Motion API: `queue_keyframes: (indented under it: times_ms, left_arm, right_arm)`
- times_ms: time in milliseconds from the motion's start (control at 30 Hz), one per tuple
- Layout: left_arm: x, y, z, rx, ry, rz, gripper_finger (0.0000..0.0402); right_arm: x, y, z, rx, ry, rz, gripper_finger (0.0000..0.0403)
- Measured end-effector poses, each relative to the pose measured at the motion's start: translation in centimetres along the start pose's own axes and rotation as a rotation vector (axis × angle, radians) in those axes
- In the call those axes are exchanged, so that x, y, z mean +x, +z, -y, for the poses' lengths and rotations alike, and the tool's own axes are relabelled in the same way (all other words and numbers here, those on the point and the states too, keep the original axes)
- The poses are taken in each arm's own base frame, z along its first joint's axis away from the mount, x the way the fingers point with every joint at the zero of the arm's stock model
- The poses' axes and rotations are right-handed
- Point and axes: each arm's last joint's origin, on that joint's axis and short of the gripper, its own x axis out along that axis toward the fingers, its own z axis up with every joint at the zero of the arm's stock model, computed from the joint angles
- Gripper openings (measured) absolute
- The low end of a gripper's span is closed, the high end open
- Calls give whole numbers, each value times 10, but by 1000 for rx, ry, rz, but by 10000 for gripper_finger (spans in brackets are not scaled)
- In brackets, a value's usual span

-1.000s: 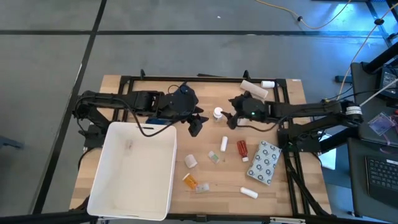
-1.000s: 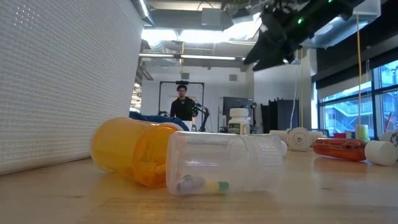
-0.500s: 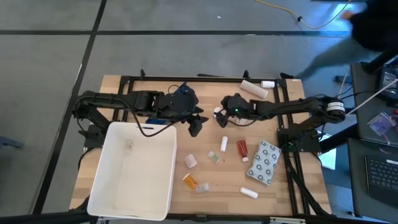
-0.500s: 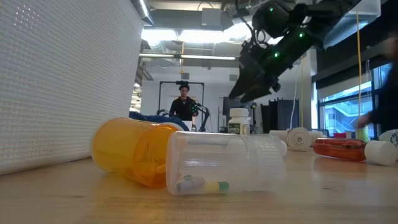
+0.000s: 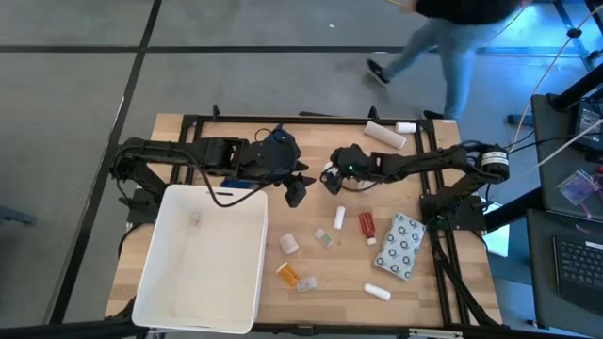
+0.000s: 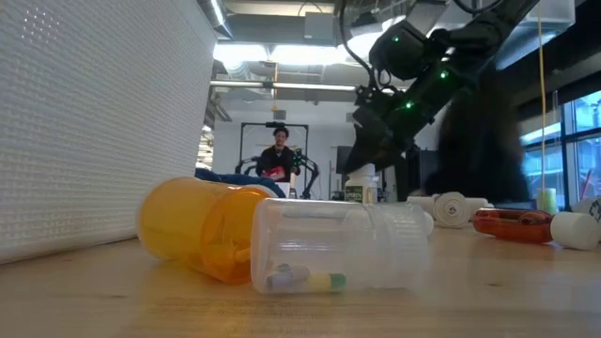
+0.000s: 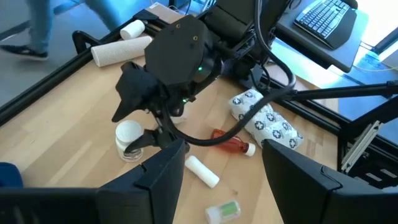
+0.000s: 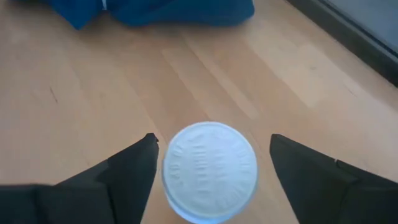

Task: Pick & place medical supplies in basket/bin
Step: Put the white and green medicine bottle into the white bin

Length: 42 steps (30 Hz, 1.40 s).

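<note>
A small bottle with a round white cap stands upright on the table at centre far. My right gripper is open and points down over it, one finger on each side of the cap, with a gap showing on both sides. The low view has this gripper just above the bottle. My left gripper hangs open and still by the far right corner of the white tub. A blue cloth lies under the left arm.
Toward the near right lie a beige roll, an orange pill bottle, a clear vial, white tubes, a red bottle and a dotted packet. A white roll sits at the far edge. A person walks beyond the table.
My right gripper has moved toward the table's left and down onto the white-capped bottle, so its open fingers now stand on either side of the cap. A person has walked into view beyond the far edge.
</note>
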Motion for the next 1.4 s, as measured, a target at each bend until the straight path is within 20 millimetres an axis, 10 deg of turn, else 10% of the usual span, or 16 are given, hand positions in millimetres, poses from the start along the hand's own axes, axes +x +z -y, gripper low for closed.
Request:
queue_keyframes:
  times_ms: [300, 533, 1133, 1400]
  left_arm:
    - [0, 0, 0, 0, 6, 3, 210]
    - [0, 0, 0, 7, 6, 3, 210]
    - [1, -2, 3, 217, -94, -42, 210]
    - [19, 2, 24, 419, -204, 92, 210]
  right_arm:
    - [-1, 0, -1, 0, 45, -6, 192]
    - [-14, 6, -5, 3, 140, 5, 192]
    - [-211, 55, 24, 162, 495, 661, 192]
    - [-245, 64, 12, 161, 690, 902, 192]
